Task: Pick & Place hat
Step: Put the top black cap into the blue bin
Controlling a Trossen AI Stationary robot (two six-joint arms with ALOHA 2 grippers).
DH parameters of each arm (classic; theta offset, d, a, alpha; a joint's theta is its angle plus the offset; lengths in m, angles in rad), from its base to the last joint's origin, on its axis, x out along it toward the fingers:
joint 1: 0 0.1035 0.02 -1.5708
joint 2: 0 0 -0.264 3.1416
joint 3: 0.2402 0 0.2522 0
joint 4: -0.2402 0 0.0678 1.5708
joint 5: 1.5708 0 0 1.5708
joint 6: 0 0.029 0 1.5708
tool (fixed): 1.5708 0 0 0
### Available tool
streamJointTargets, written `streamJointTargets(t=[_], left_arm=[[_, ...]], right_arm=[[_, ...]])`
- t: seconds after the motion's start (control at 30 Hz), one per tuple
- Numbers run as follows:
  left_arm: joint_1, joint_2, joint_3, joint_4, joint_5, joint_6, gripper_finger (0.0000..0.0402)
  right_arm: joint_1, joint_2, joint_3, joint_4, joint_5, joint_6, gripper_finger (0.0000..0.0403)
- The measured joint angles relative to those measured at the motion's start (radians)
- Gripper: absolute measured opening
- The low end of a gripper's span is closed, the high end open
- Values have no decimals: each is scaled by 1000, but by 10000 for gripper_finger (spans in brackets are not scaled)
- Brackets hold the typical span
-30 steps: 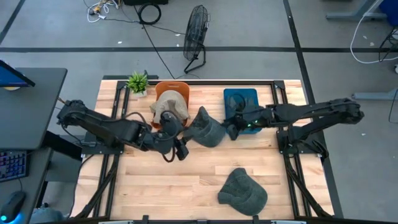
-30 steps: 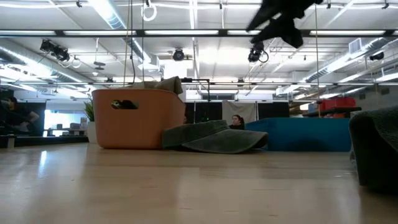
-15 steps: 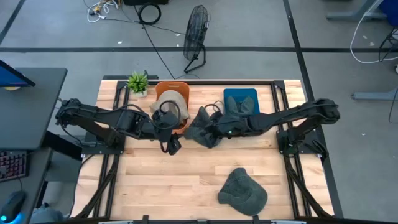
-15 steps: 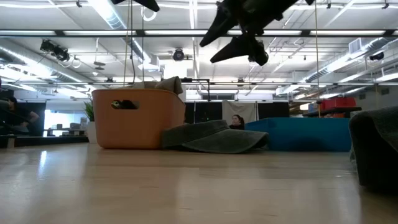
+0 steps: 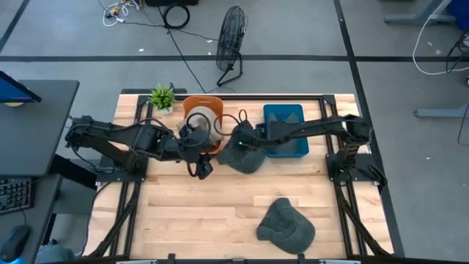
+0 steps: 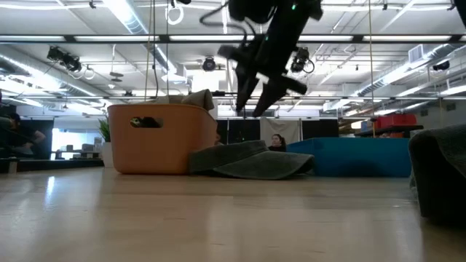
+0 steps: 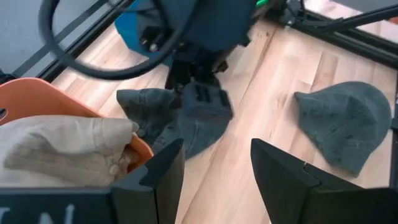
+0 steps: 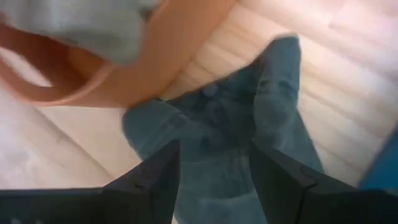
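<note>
Right pincer (image 5: 239,141) hides grey hat (image 5: 245,155) (partly)

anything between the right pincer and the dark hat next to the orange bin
Nothing visible. The right pincer hangs open right above the dark hat, which lies flat beside the orange bin, with only air between them.

— What surrounds the wooden desk (image 5: 220,213)?
— Grey floor (image 5: 66,37) crossed by dark lines; a black fan (image 5: 230,44) stands at twelve o'clock, cables (image 5: 117,10) coiled near eleven.
— And at nine o'clock?
— A dark side table (image 5: 29,125) with a keyboard (image 5: 15,195).
— Overhead?
— Long ceiling lights (image 6: 124,14) and beams, seen from the low view.
</note>
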Motion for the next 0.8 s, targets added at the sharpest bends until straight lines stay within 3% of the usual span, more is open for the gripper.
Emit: streamJointTargets(t=[0.33, 0.47, 0.8], left_arm=[[0, 0, 0, -22, -1, 3, 188], [0, 0, 0, -29, -1, 3, 188], [0, 0, 0, -35, -1, 26, 188]], right_arm=[[-92, 78, -1, -33, -40, 20, 171], [-101, 89, -2, -60, -49, 89, 160], [-101, 114, -2, -59, -67, 80, 156]])
